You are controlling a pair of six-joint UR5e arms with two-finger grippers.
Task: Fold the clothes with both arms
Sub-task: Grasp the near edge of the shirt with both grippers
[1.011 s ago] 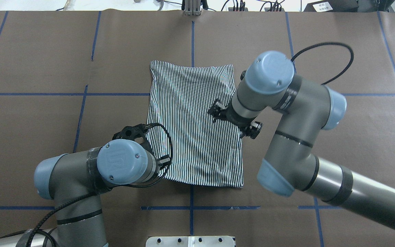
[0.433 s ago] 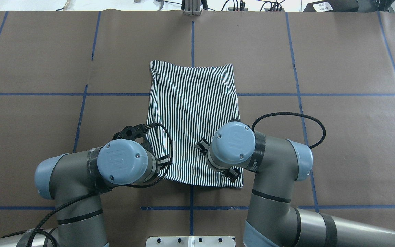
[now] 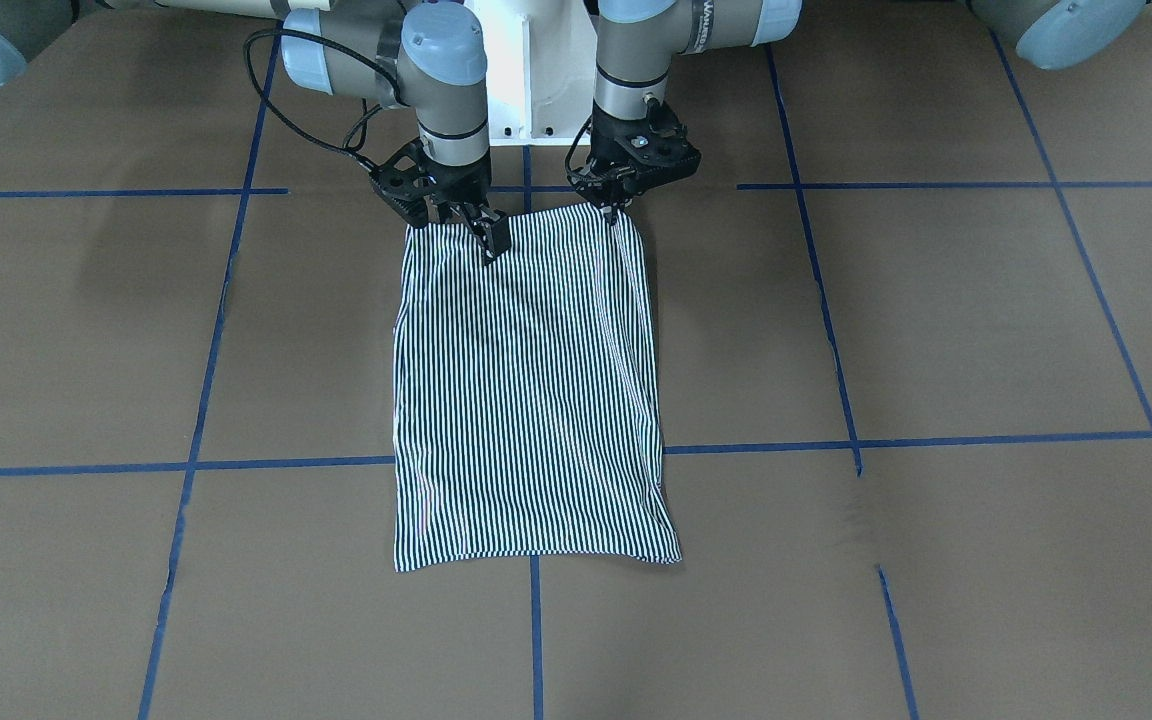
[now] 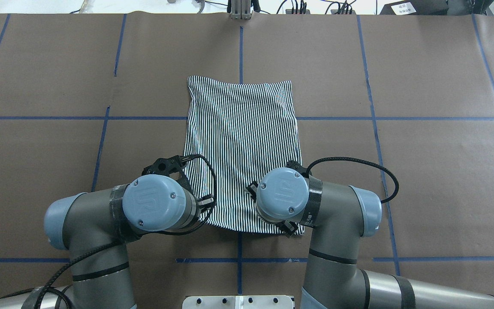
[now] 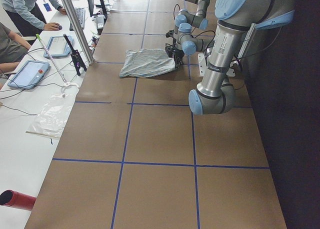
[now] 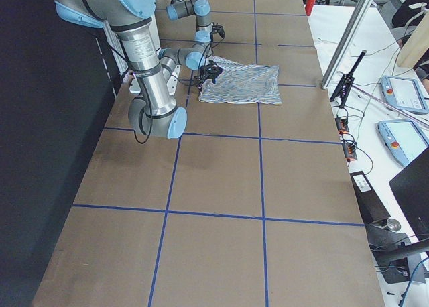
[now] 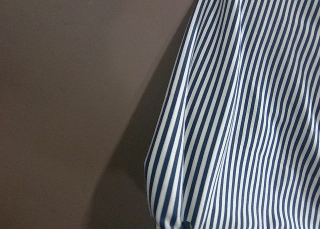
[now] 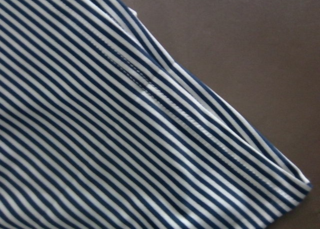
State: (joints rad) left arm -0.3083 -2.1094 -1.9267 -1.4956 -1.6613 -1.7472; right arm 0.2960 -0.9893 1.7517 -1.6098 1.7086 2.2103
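Observation:
The striped shirt (image 3: 526, 400) lies folded into a tall rectangle on the brown table, also in the overhead view (image 4: 240, 141); its collar, placket and logo are hidden. My left gripper (image 3: 616, 212) is shut on the shirt's near corner at the robot's side; the left wrist view shows the cloth edge (image 7: 240, 114) raised over its shadow. My right gripper (image 3: 466, 225) stands on the other near corner, fingers apart on the cloth. The right wrist view shows a stitched hem (image 8: 165, 104) lying flat. From overhead, both wrists (image 4: 157, 208) (image 4: 283, 195) hide the grippers.
The white pedestal base (image 3: 531, 70) stands right behind the grippers. Blue tape lines (image 3: 936, 438) grid the brown table cover (image 3: 936, 320). A metal bracket (image 4: 239, 13) sits at the far edge. Operators and tablets (image 5: 27, 71) are at a side bench.
My right arm swung back from the shirt's right middle to its near right corner and lowered there. My left arm and the shirt have not moved.

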